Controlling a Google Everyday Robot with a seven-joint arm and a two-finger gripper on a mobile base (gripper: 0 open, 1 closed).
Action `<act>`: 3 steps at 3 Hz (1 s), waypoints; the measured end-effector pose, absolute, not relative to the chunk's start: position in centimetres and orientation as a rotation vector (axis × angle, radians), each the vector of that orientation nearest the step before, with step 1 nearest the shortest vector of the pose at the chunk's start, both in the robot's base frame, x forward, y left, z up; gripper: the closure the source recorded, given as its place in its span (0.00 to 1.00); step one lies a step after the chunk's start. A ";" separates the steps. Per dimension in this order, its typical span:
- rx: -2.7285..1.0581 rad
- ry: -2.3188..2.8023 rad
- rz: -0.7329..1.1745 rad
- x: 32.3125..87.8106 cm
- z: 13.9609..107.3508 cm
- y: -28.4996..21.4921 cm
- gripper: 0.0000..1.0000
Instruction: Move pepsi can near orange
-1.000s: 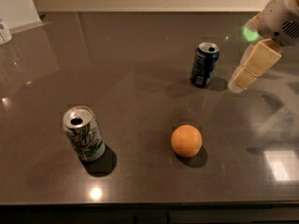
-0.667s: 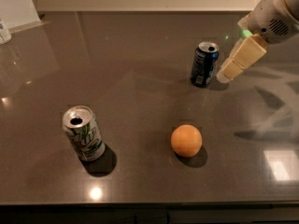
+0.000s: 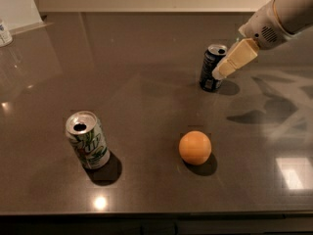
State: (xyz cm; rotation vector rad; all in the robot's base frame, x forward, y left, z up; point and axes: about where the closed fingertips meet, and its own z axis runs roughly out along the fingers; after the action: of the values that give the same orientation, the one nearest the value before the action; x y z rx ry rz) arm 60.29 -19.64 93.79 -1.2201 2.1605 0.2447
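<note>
The dark navy pepsi can (image 3: 210, 70) stands upright at the right rear of the dark countertop (image 3: 146, 82), its silver top open. The orange (image 3: 195, 148) lies in front of it, nearer the front edge, well apart from the can. My gripper (image 3: 221, 72) reaches in from the upper right on a white arm (image 3: 279, 16). Its cream-coloured end overlaps the can's right side in view, at about the height of the can's top. Nothing is lifted; the can rests on the counter.
A white-and-green can (image 3: 87, 147) with an open silver top stands at the front left. A small white container (image 3: 4, 32) and a white panel (image 3: 19, 6) are at the far left rear. The counter's front edge (image 3: 156, 213) runs along the bottom.
My gripper has moved left and down toward the pepsi can, from beside it with a gap to overlapping its right side in view. The cans and orange have not moved.
</note>
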 end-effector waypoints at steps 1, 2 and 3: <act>-1.185 2.161 0.271 62.7 92.4 -19.5 0.00; -1.147 2.160 0.285 64.5 91.7 -19.6 0.00; -1.127 2.177 0.290 65.4 91.1 -20.0 0.18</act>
State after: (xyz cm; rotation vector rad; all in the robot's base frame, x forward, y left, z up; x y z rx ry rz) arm 65.39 -20.01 91.09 -1.1274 2.1771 0.2896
